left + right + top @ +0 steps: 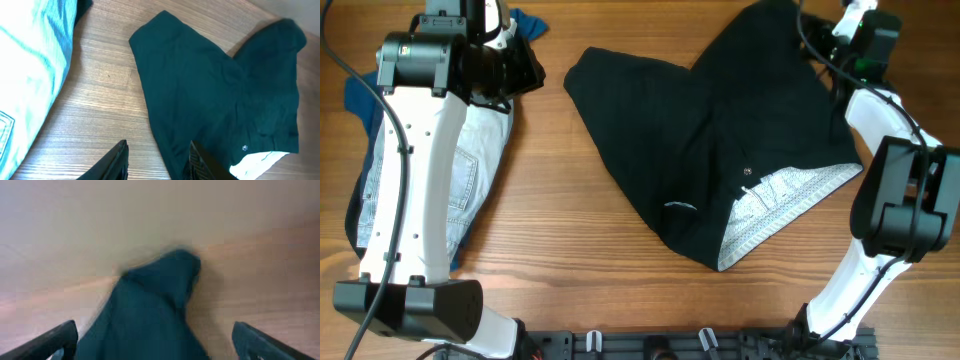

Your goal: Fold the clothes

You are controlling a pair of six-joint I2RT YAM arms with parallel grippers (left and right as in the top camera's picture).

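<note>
The black shorts (720, 130), likely limp and light, are best pinched at the one-o'clock hem; the left tool (157, 162) and right tool (155, 332) are spread, empty.

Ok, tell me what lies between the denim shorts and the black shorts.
Only bare table: nothing lies between the denim shorts and the black shorts. The overhead view shows it; the left wrist view agrees.

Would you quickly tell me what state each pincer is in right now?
Left pincer: open, holding nothing.
Right pincer: wide open over the black shorts, not gripping them.
</note>
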